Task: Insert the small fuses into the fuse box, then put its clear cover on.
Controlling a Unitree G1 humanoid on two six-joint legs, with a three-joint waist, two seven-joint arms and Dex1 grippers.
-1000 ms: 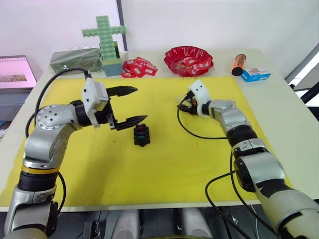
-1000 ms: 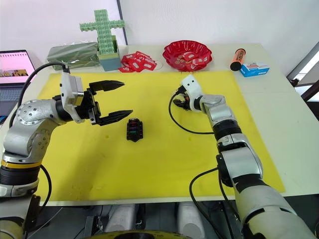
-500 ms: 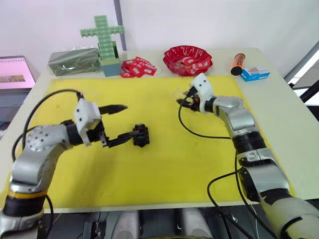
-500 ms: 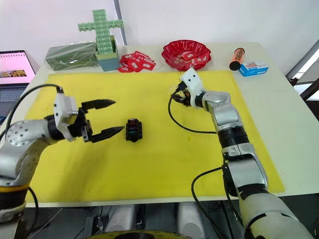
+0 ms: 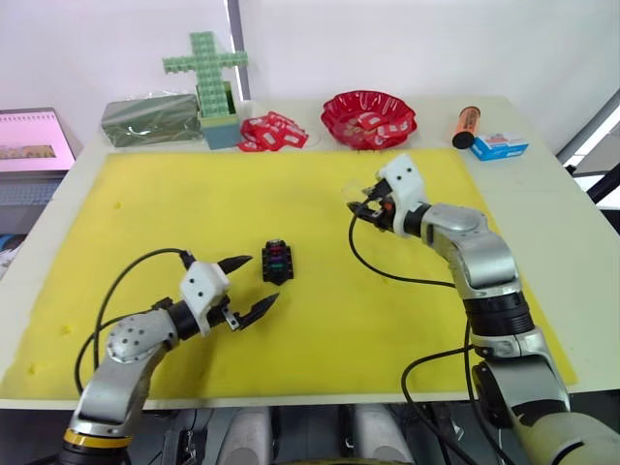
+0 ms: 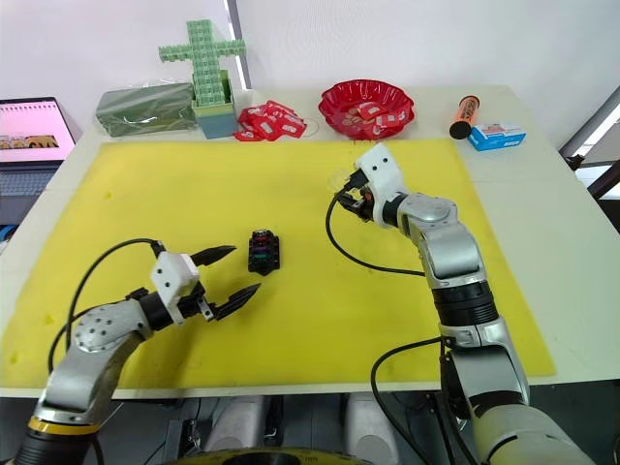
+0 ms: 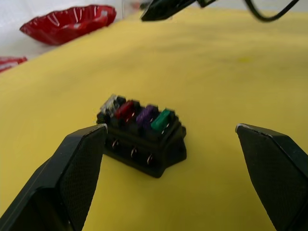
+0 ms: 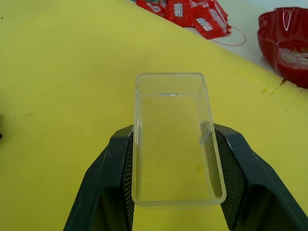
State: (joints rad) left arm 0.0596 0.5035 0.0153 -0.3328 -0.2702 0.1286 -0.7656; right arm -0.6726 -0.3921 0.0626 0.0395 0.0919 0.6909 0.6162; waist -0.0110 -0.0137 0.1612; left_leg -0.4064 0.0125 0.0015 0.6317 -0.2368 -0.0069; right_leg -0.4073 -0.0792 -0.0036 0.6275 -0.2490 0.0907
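Gripping clear cover (image 8: pixel 174 139), right hand (image 8: pixel 173 159), fuses (image 7: pixel 137 114) seated

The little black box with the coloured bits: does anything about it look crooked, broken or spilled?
Nothing stands out. The fuse box sits flat on the yellow mat, with four small fuses seated in a row on top. Its clear cover is held between the right gripper's fingers.

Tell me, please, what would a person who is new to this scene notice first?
Probably the bright yellow mat that covers most of the table, with the small black fuse box near its middle and coloured fuses seated in its slots. Next, the right gripper, shut on the clear cover above the mat, and the open left gripper beside the box.
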